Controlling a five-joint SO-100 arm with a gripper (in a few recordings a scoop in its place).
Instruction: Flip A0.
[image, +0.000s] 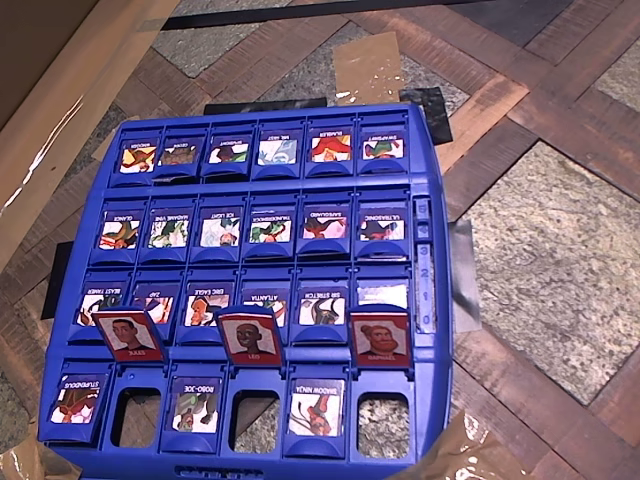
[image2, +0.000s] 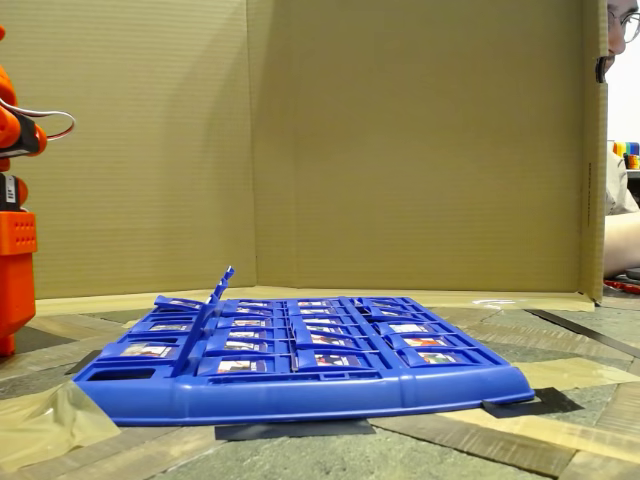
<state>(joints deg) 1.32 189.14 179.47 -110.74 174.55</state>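
Note:
A0 lies flat in the bottom-left slot of the blue game board in the overhead view. Its blue-framed cartoon face is up, and its label reads "STUPENDOUS". In the same row, three red-framed portrait tiles stand raised: one at the left, one in the middle and one at the right. In the fixed view these raised tiles show edge-on above the board. Part of the orange arm stands at that view's left edge, well away from the board.
Other blue cartoon tiles lie flat across the board, among them ROBO-JOE. Three bottom-row slots are open holes. A cardboard wall stands behind the board. A person sits beyond its right end.

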